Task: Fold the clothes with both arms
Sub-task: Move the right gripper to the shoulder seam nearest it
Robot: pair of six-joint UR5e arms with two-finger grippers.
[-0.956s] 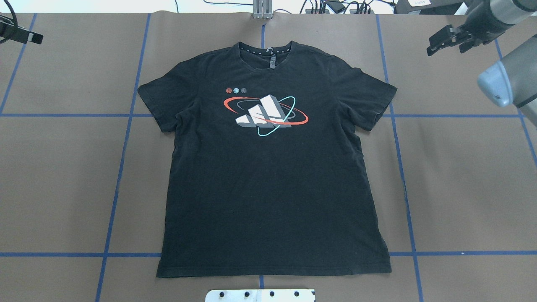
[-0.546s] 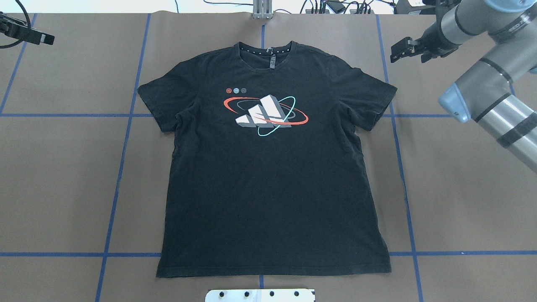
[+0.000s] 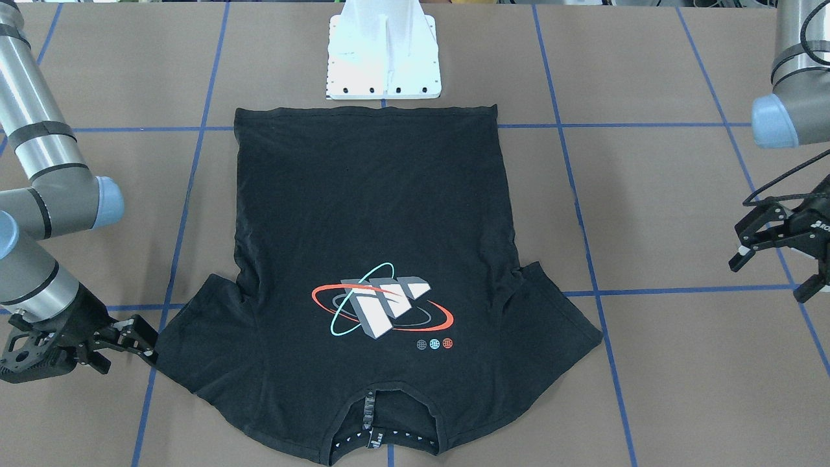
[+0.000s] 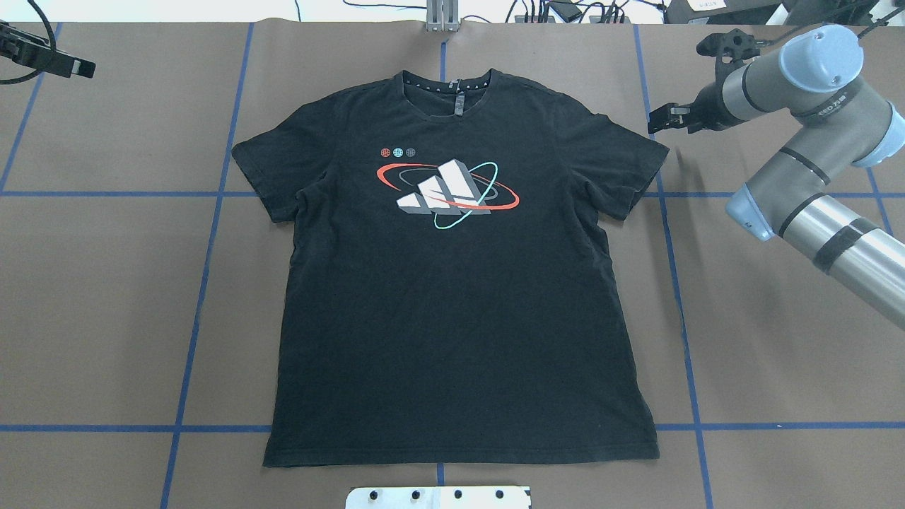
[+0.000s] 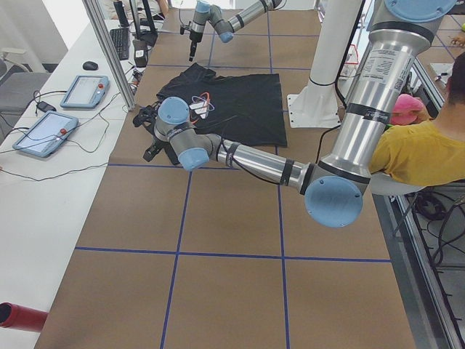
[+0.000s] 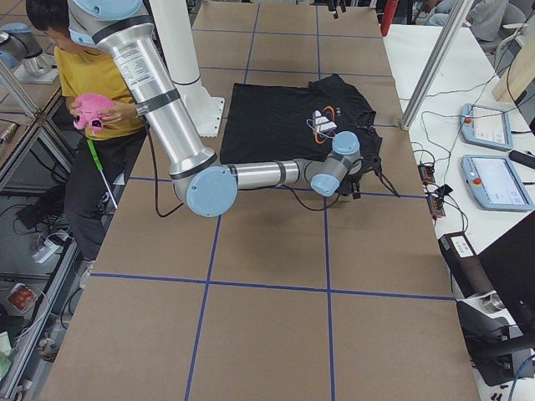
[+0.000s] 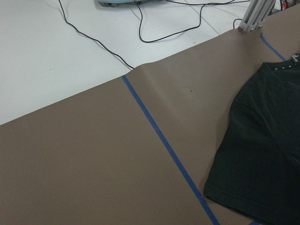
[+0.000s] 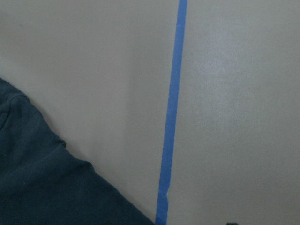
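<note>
Overhead exterior: right black two-finger gripper (image 4: pixel 664 120) has swung in beside the flat black logo-printed T-shirt (image 4: pixel 452 297) mid-table, jaws apart (sleeve grasp likely next). Left black two-finger gripper (image 3: pixel 771 272) wide open, well apart.

Blue tape lines (image 4: pixel 205 283) grid the brown table (image 4: pixel 106 318); a white bench (image 5: pixel 29 189) alongside carries two tablets (image 5: pixel 43 132).

Black T-shirt (image 7: pixel 262 154) lies flat from 3 to 5 o'clock on brown paper (image 7: pixel 84 164); its collar (image 7: pixel 293 63) shows at 2 o'clock; a blue tape line (image 7: pixel 159 136) runs diagonally from centre towards 5 o'clock, just beside the sleeve hem; white surface (image 7: pixel 56 47) with black cables (image 7: pixel 140 28) spans 10 to 12 o'clock; metal post (image 7: pixel 255 16) at 1 o'clock.
</note>
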